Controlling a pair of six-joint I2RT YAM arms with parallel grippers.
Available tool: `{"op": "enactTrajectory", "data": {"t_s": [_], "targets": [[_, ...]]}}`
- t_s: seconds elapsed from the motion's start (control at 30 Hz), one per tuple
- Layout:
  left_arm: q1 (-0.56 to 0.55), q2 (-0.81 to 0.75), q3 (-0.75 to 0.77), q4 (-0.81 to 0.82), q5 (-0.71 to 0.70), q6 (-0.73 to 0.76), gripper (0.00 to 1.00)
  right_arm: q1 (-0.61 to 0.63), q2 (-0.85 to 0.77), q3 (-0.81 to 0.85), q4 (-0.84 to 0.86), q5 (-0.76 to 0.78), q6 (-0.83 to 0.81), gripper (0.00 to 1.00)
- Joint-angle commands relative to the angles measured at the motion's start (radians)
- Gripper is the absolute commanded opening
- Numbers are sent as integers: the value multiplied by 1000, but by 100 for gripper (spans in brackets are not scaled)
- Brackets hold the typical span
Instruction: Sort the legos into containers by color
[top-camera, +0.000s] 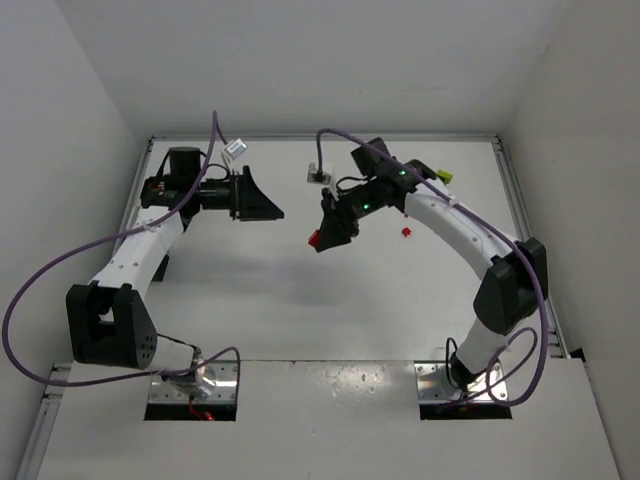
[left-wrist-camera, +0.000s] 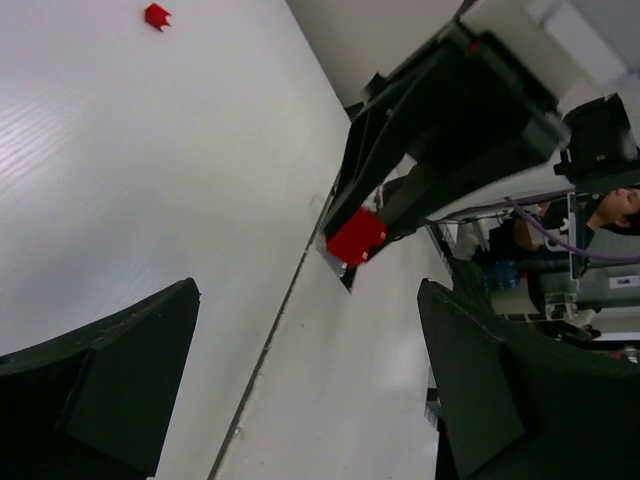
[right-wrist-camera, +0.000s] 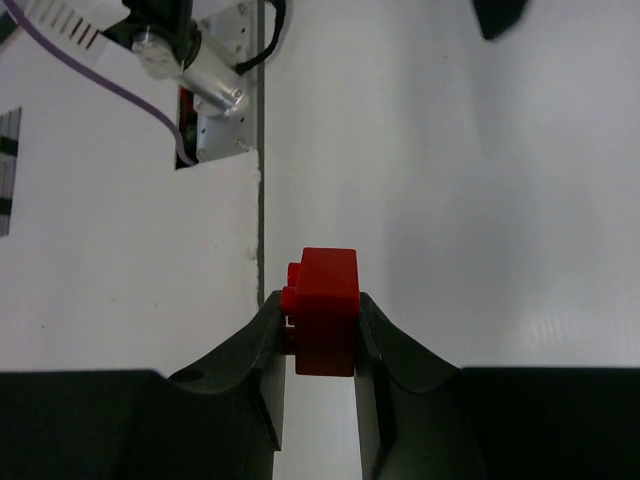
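Observation:
My right gripper (top-camera: 322, 236) hangs above the middle of the table, shut on a red lego (top-camera: 314, 241). In the right wrist view the red lego (right-wrist-camera: 328, 285) is pinched between the two black fingers of the right gripper (right-wrist-camera: 320, 318). My left gripper (top-camera: 268, 204) is open and holds nothing, a short way left of the right one and pointing at it. In the left wrist view the held red lego (left-wrist-camera: 355, 236) is ahead of the open left gripper (left-wrist-camera: 310, 390). A second red lego (top-camera: 406, 231) and a yellow-green lego (top-camera: 443, 176) lie on the table. The containers are hidden or out of view.
The second red lego (left-wrist-camera: 156, 15) lies far off in the left wrist view. A dark shape (top-camera: 160, 268) sits partly under the left forearm. Purple cables loop round both arms. A raised white platform (top-camera: 330, 410) spans the near edge. White walls close in the sides.

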Motion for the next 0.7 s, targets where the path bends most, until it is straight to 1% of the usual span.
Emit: {"op": "enactTrajectory", "data": {"t_s": [0.0,0.03,0.07,0.17,0.23,0.3,0.57,0.67], "targets": [[-36,-30,-25,110,38,-112,98,60,1,38,19,64,-53,8],[-50,-30,-49,122,26,-153,98,60,12,51,19,76,-44,8],[-59,-30,-68,169,26,-181,98,75,12,70,31,105,-34,8],[-59,-30,-131,234,26,-270,98,103,35,99,63,154,2,8],[-59,-30,-143,258,26,-282,98,113,44,124,94,212,36,8],[-59,-30,-152,259,26,-305,96,123,53,124,103,262,51,6],[-59,-30,-162,286,26,-338,93,185,64,142,120,324,61,6],[-68,-30,-180,297,17,-362,87,195,64,142,120,337,52,6]]}}
